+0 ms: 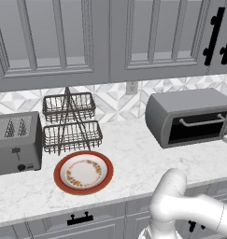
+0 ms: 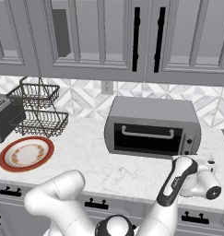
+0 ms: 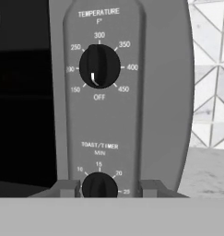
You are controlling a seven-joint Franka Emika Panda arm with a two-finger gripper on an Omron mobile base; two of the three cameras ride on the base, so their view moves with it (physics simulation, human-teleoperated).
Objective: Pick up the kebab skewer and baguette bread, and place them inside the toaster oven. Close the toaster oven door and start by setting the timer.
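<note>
The toaster oven point(image 2: 152, 129) stands at twelve o'clock from me, its door point(image 2: 148, 138) shut. In the hand view my gripper point(image 3: 100, 188) brackets the timer knob point(image 3: 100, 186), fingers point(image 3: 67, 188) at nine and three o'clock, partly closed; whether the pads touch it, I cannot tell.

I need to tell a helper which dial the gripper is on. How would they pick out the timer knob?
Find the toaster oven on the marble counter, then its control panel right of the glass door. The timer knob is the lower dial, marked TOAST/TIMER MIN, below the temperature knob, with the gripper fingers either side.
</note>
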